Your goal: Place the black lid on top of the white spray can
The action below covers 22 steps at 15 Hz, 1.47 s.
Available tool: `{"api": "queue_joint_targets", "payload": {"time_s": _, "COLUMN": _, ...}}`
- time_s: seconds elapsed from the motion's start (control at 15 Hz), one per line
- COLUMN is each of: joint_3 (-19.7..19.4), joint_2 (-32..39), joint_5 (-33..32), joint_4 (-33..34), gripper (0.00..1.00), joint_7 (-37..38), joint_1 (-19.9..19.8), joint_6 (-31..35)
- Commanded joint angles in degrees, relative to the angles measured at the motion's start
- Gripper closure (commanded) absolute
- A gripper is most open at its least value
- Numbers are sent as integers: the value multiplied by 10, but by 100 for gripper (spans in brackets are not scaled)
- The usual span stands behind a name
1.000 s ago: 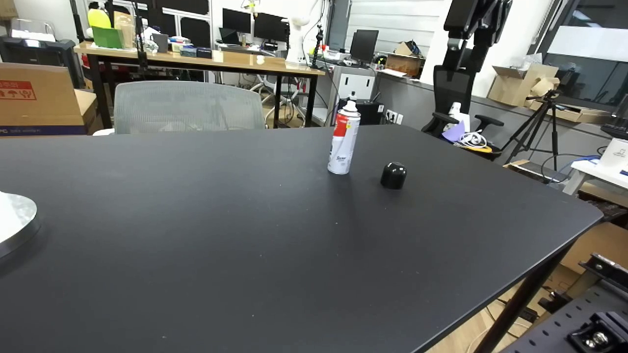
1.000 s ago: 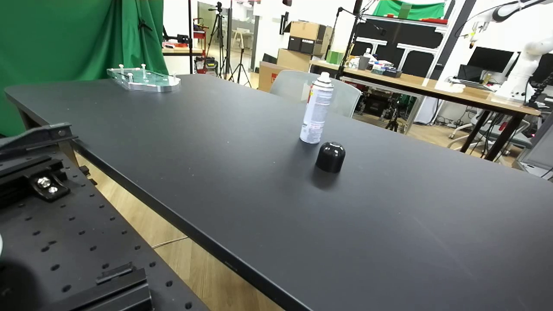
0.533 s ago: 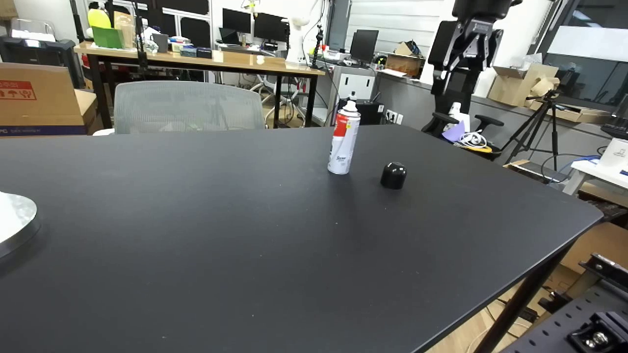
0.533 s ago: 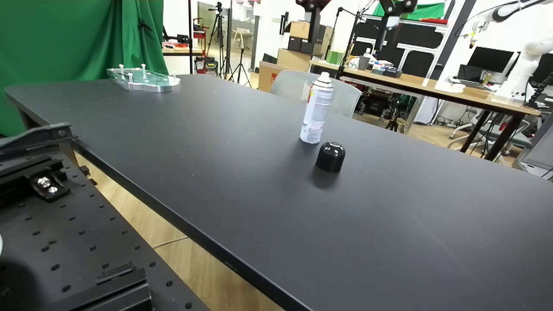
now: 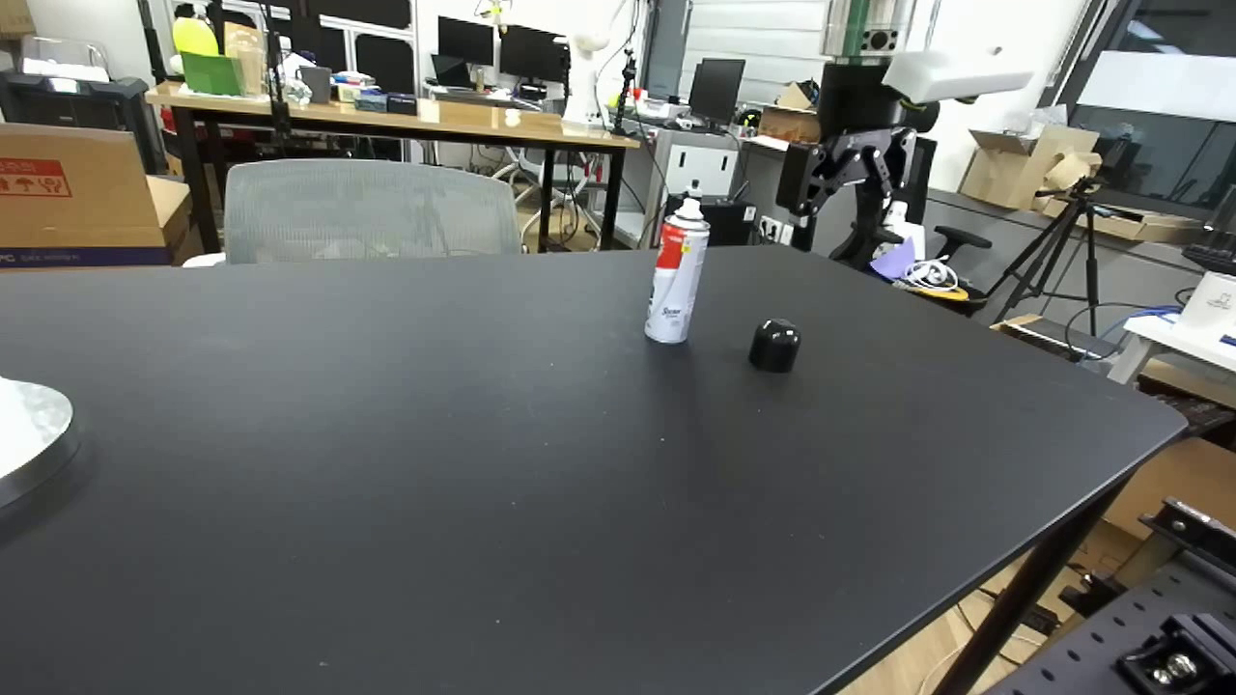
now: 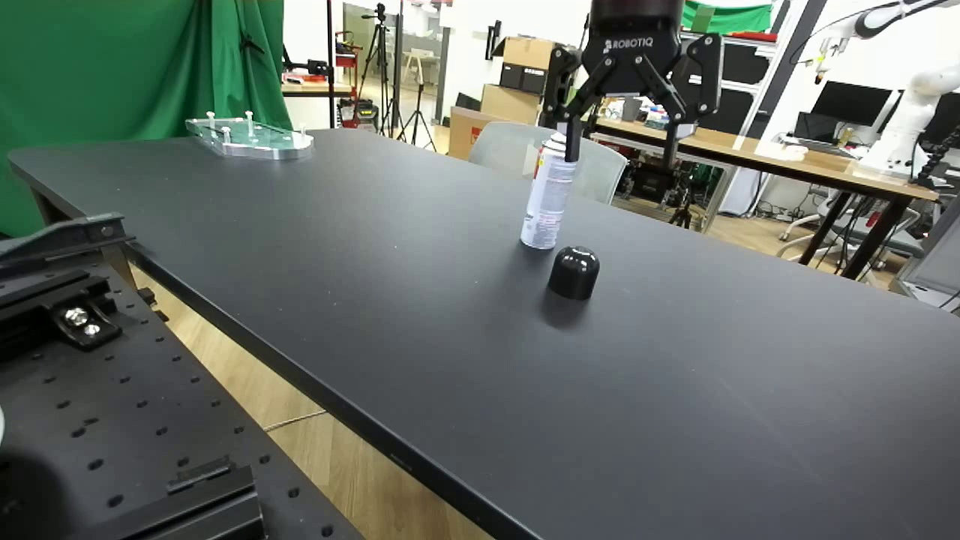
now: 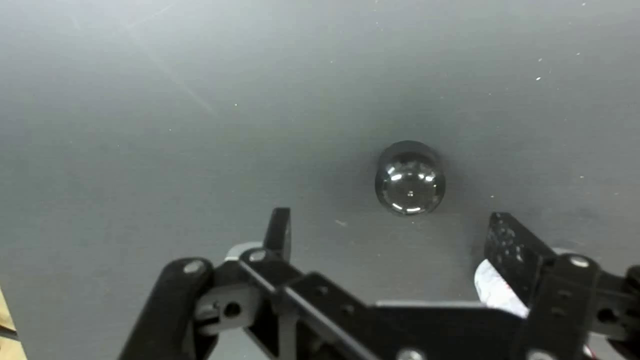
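The black lid (image 5: 774, 346) stands dome up on the dark table in both exterior views (image 6: 574, 274). The white spray can (image 5: 676, 280) stands upright close by, apart from the lid, its narrow white top bare; it also shows in an exterior view (image 6: 547, 202). My gripper (image 6: 621, 155) is open and empty, above the table at about the height of the can's top in the picture. In the wrist view the gripper (image 7: 390, 217) has its fingers wide apart, with the lid (image 7: 410, 185) beyond and between the tips. The can (image 7: 495, 290) is mostly hidden behind the right finger there.
A clear plate with white pegs (image 6: 255, 142) lies at the table's far end. A white round object with a metal rim (image 5: 48, 454) is at the left edge of an exterior view. A grey chair (image 5: 372, 212) stands behind the table (image 5: 483, 483). A perforated black plate (image 6: 150, 405) adjoins its edge.
My gripper has come down from high above the table and nearer to the can and lid, moving left and down in an exterior view. The can and lid have not moved.
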Motion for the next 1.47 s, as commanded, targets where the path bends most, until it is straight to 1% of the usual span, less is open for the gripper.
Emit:
{"api": "queue_joint_targets", "payload": {"time_s": 0.0, "joint_3": 2, "joint_2": 16, "joint_5": -4, "joint_4": 10, "gripper": 0, "joint_7": 8, "joint_1": -2, "joint_6": -2}}
{"api": "queue_joint_targets", "payload": {"time_s": 0.13, "joint_3": 1, "joint_2": 35, "joint_5": -6, "joint_4": 23, "gripper": 0, "joint_7": 13, "joint_1": 0, "joint_6": -2}}
{"api": "queue_joint_targets", "payload": {"time_s": 0.27, "joint_3": 5, "joint_2": 49, "joint_5": 2, "joint_4": 32, "gripper": 0, "joint_7": -4, "joint_1": -1, "joint_6": -8}}
{"api": "queue_joint_targets", "payload": {"time_s": 0.67, "joint_3": 30, "joint_2": 102, "joint_5": 66, "joint_4": 48, "gripper": 0, "joint_7": -102, "joint_1": -10, "joint_6": -9}}
{"api": "queue_joint_targets", "payload": {"time_s": 1.07, "joint_3": 29, "joint_2": 146, "joint_5": 86, "joint_4": 76, "gripper": 0, "joint_7": -124, "joint_1": -18, "joint_6": -3}}
{"api": "queue_joint_targets", "payload": {"time_s": 1.4, "joint_3": 31, "joint_2": 177, "joint_5": 91, "joint_4": 114, "gripper": 0, "joint_7": -140, "joint_1": -27, "joint_6": -6}}
